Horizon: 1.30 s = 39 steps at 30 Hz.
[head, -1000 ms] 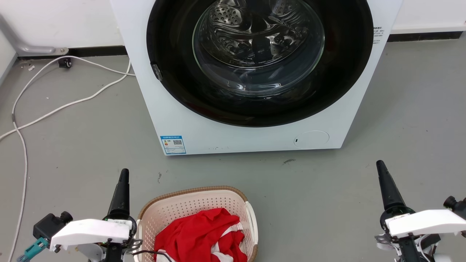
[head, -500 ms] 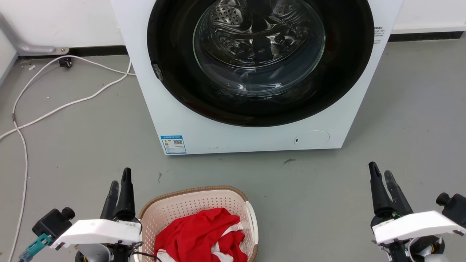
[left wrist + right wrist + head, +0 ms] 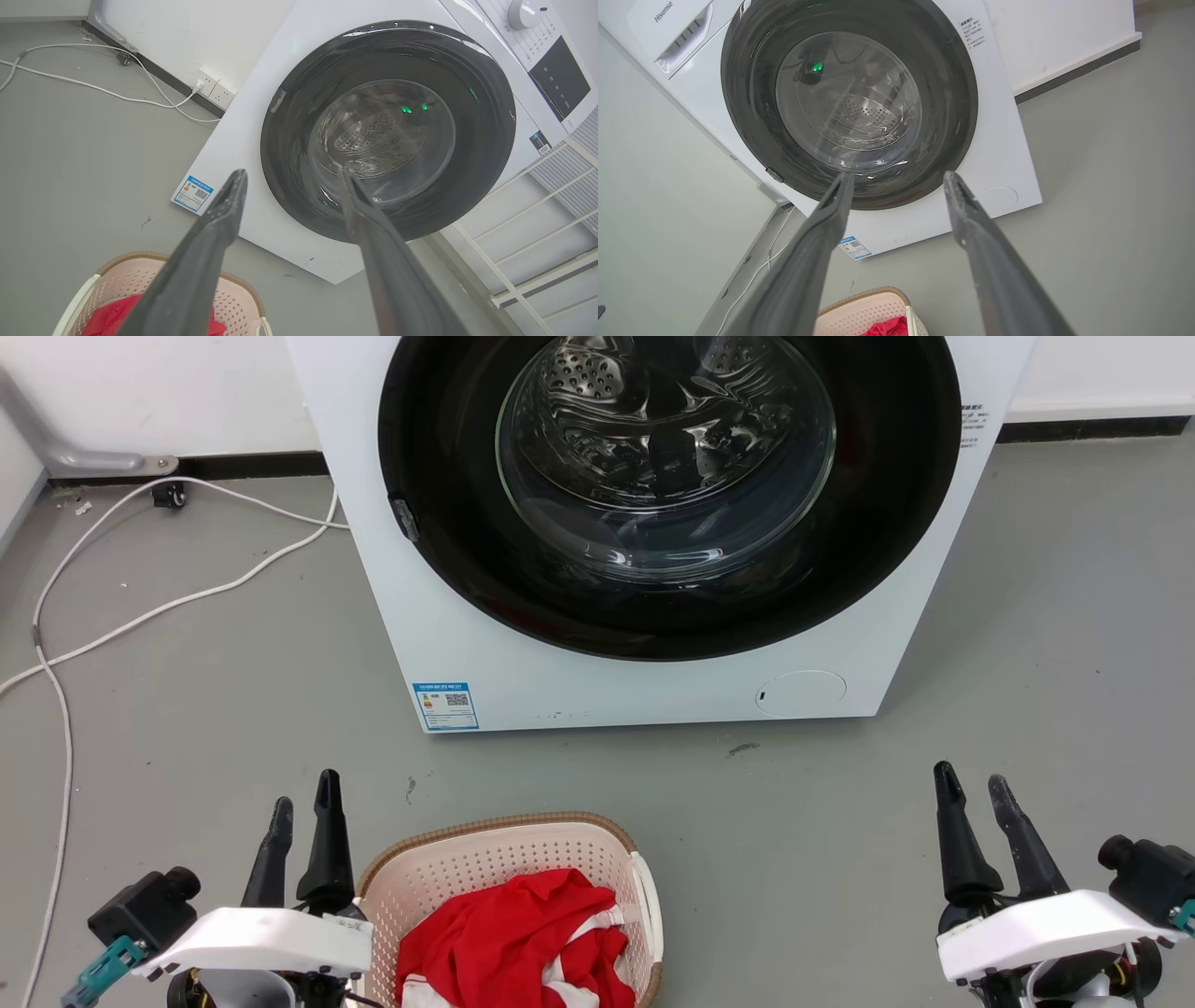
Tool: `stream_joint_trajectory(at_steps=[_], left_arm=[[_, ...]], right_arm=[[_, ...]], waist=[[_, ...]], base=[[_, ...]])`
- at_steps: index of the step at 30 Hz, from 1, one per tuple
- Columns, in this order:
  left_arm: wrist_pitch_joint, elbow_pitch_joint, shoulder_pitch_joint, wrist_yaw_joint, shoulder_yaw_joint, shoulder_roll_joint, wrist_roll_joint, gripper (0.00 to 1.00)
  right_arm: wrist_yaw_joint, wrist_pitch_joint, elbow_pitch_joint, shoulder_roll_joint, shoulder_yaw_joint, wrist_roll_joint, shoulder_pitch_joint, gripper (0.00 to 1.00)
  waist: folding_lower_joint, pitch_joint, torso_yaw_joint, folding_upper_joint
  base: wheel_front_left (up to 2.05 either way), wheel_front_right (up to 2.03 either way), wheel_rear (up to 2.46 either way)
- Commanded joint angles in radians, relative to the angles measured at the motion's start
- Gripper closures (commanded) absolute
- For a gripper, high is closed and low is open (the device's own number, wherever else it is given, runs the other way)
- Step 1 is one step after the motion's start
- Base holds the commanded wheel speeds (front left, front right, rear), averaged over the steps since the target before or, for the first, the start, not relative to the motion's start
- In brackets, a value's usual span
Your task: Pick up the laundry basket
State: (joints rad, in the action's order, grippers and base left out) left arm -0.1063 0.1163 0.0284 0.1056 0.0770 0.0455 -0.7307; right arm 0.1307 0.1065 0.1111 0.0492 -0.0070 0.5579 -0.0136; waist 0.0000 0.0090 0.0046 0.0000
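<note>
We see the basket (image 3: pixel 485 859) upright on the grey floor (image 3: pixel 840 859), bottom middle of the head view. It is in front of the washer (image 3: pixel 448 616) and apart from it. Red cloth (image 3: pixel 513 933) with some white in it is piled inside.

Left gripper (image 3: pixel 303 789) is just beside the basket's left side, fingers pointing up the view toward the washer. Its jaws are parted by a moderate gap with nothing between them. We cannot tell whether its body touches the basket.

Right gripper (image 3: pixel 972 777) is at lower right over bare floor, well apart from the basket. Its jaws are also parted and hold nothing.

Left wrist view: fingers spread, the washer's round glass door beyond them, basket at the bottom left. Right wrist view: same spread, basket at the bottom edge between the fingers.

White cable (image 3: pixel 140 616) runs across the floor left of the washer.
</note>
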Motion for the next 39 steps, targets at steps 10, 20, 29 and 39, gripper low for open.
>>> stream_joint_trajectory(at_steps=[10,20,29,39], left_arm=[[-0.037,-0.005,-0.009,-0.006,-0.017,0.005,0.163,0.0],[-0.062,-0.002,-0.021,-0.013,-0.023,0.005,0.275,0.0],[-0.084,-0.005,-0.028,-0.015,-0.025,0.005,0.364,0.0],[-0.106,-0.009,-0.035,-0.018,-0.028,0.006,0.454,0.0]], right_arm=[[0.0,0.037,-0.016,0.002,0.012,-0.17,0.012,0.0],[0.0,0.064,-0.025,0.002,0.02,-0.293,0.025,0.0],[0.0,0.084,-0.037,0.002,0.028,-0.395,0.032,0.0],[0.0,0.106,-0.048,0.002,0.036,-0.495,0.04,0.0]], waist=[[0.0,-0.001,0.0,0.0],[0.0,-0.004,0.0,0.0],[0.0,-0.005,-0.001,0.0],[0.0,-0.004,-0.001,0.0]], base=[[0.0,0.0,0.0],[0.0,0.0,0.0],[0.0,0.0,0.0],[0.0,0.0,0.0]])
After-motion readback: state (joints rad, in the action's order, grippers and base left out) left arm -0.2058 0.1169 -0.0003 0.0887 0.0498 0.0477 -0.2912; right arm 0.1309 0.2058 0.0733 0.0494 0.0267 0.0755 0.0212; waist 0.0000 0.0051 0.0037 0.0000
